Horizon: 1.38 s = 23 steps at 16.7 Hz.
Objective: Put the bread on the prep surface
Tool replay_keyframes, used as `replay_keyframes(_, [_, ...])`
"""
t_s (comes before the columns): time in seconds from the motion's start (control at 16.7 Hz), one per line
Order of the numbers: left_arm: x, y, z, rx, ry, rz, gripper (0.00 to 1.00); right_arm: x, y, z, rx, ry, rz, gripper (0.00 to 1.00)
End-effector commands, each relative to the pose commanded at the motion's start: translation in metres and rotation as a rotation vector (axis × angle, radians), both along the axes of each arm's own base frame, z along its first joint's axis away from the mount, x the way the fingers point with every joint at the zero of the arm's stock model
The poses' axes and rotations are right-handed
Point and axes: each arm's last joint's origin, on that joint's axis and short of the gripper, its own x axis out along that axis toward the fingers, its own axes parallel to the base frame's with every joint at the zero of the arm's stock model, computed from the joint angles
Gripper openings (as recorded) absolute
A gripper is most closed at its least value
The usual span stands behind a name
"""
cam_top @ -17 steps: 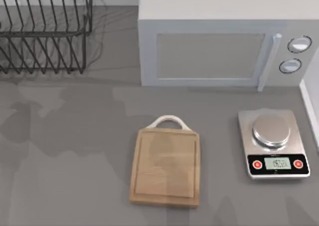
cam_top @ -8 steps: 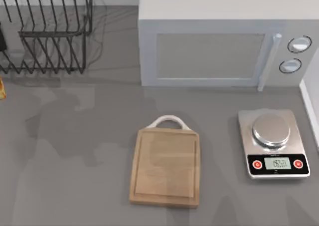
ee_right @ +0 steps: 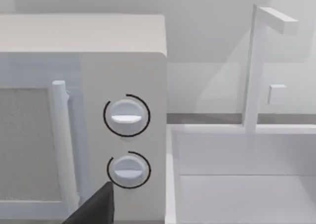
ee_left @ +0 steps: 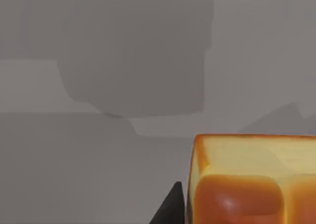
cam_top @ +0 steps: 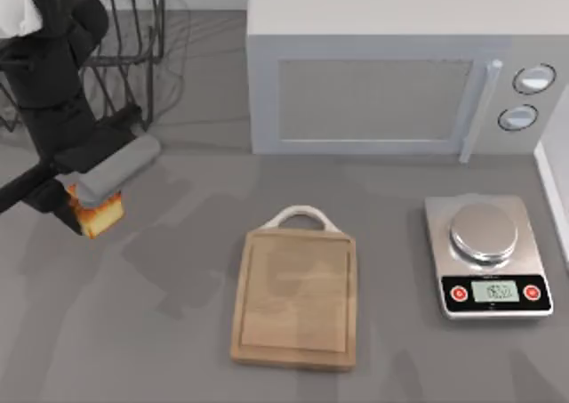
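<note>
Carrying stage, by the look of it. Left claw (cam_top: 93, 209) clamped on the bread (cam_top: 98, 216), held above the table (cam_top: 160, 332) at the left, just in front of the rack (cam_top: 98, 65). Gripped from above, probably to keep the underside free for setting down flat. Board (cam_top: 294, 298) bare at centre, handle toward the microwave (cam_top: 382, 92), well apart from the bread. Right claw parked near the microwave dials (ee_right: 126, 116); opening impossible to tell.
</note>
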Motion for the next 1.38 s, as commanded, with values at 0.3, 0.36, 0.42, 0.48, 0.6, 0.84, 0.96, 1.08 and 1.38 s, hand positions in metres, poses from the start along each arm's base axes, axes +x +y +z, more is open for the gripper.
replay_keyframes(0.3, [-0.029, -0.069, -0.023, -0.167, 0.107, -0.728, 0.00, 0.000, 0.000, 0.000, 0.000, 0.000, 0.000, 1.00])
replay_keyframes(0.36, [-0.035, -0.081, -0.025, -0.203, 0.119, -0.869, 0.00, 0.000, 0.000, 0.000, 0.000, 0.000, 0.000, 1.00])
replay_keyframes(0.42, [-0.041, -0.093, -0.027, -0.238, 0.124, -1.006, 0.00, 0.000, 0.000, 0.000, 0.000, 0.000, 0.000, 1.00])
replay_keyframes(0.48, [-0.046, -0.105, -0.028, -0.271, 0.125, -1.141, 0.00, 0.000, 0.000, 0.000, 0.000, 0.000, 0.000, 1.00])
replay_keyframes(0.6, [-0.056, -0.126, -0.028, -0.329, 0.112, -1.405, 0.00, 0.000, 0.000, 0.000, 0.000, 0.000, 0.000, 1.00])
replay_keyframes(0.84, [-0.068, -0.165, -0.021, -0.379, 0.030, -1.894, 0.00, 0.000, 0.000, 0.000, 0.000, 0.000, 0.000, 1.00])
replay_keyframes(0.96, [-0.071, -0.182, -0.012, -0.362, -0.031, -2.101, 0.00, 0.000, 0.000, 0.000, 0.000, 0.000, 0.000, 1.00])
replay_keyframes(1.08, [-0.073, -0.195, -0.002, -0.322, -0.094, -2.268, 0.00, 0.000, 0.000, 0.000, 0.000, 0.000, 0.000, 1.00])
replay_keyframes(1.38, [-0.074, -0.210, 0.014, -0.235, -0.185, -2.450, 0.00, 0.000, 0.000, 0.000, 0.000, 0.000, 0.000, 1.00])
